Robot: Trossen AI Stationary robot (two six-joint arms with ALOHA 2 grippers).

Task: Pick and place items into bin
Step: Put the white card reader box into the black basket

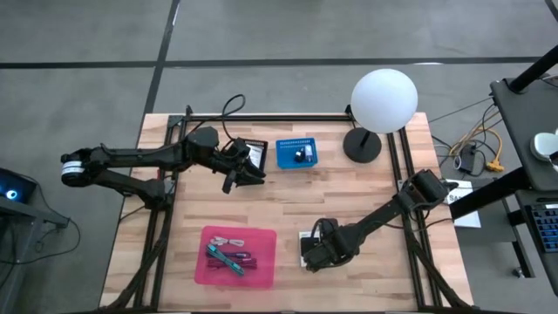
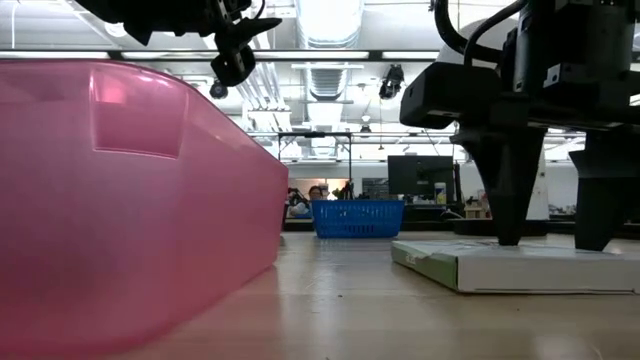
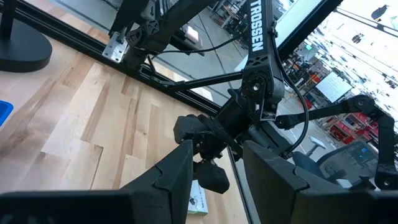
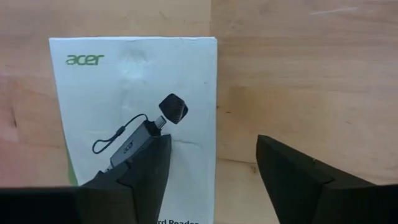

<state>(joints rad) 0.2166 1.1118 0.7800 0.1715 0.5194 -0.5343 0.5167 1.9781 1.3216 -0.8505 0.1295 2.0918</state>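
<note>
Lying flat under the right end effector (image 1: 307, 253) — fingers spread wide, gripping nothing — the white box (image 4: 143, 112) is beneath only one fingertip.

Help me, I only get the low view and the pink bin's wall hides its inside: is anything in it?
Observer: Yes. From above, the pink bin holds a teal pen-like tool and a maroon cable.
Operator: What is the white box under the right gripper?
Observer: The white box reads acer on top, with a picture of a corded dongle. The right gripper is open over its edge.
Operator: And the left gripper?
Observer: The left gripper hangs to the left of the blue basket, well away from the bin.
</note>
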